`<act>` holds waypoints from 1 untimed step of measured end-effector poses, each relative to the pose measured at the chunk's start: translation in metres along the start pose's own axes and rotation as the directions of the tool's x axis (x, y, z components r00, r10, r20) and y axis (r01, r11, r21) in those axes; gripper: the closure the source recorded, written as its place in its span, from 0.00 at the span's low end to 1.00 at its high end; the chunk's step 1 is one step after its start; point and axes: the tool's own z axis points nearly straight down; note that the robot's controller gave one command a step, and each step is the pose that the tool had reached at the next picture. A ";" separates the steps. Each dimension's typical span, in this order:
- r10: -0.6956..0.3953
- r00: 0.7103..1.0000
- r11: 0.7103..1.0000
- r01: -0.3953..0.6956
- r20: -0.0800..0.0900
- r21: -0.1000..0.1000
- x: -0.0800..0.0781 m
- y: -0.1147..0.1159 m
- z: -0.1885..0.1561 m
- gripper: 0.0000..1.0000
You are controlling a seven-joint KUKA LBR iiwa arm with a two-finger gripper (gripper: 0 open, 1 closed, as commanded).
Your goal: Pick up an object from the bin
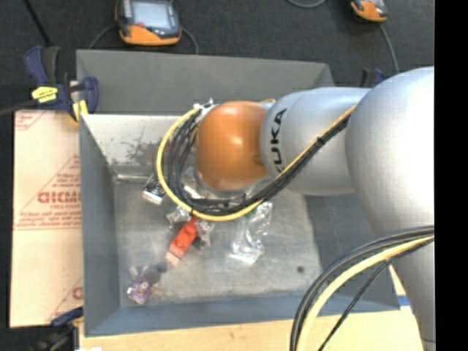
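Room first: the bin (99,218) is showing bare floor along its near edge and across the lower right, and I'm seeing the left wall sloping down clear of everything but one small purple item (141,291) sitting close to the near-left corner. The arm (329,152) is coming in from the right and covering the far-right part of the floor. Its orange wrist cover (228,146) is hanging over the floor's middle, with the black and yellow cables (167,168) looping out on its left side.

Nearest things: an orange-red oblong piece (183,241) is lying just below the cover, left of centre. Its long axis is running diagonally, lower end pointing to the near-left corner, upper end pointing up under the wrist. A crumpled clear plastic wrapper (248,238) is lying just beside it on the right, apart from it. A small dark-and-silver item (153,193) is sitting at the left of the cable loop, near the far wall's foot.

The gripper (197,214) is mostly tucked under the cover, right above the oblong piece's upper end. I'm not able to tell how far open it is, or whether it has hold of anything.
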 end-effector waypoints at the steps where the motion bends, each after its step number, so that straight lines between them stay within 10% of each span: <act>1: -0.547 0.837 0.837 0.547 -0.004 -0.003 0.054 0.007 0.000 1.00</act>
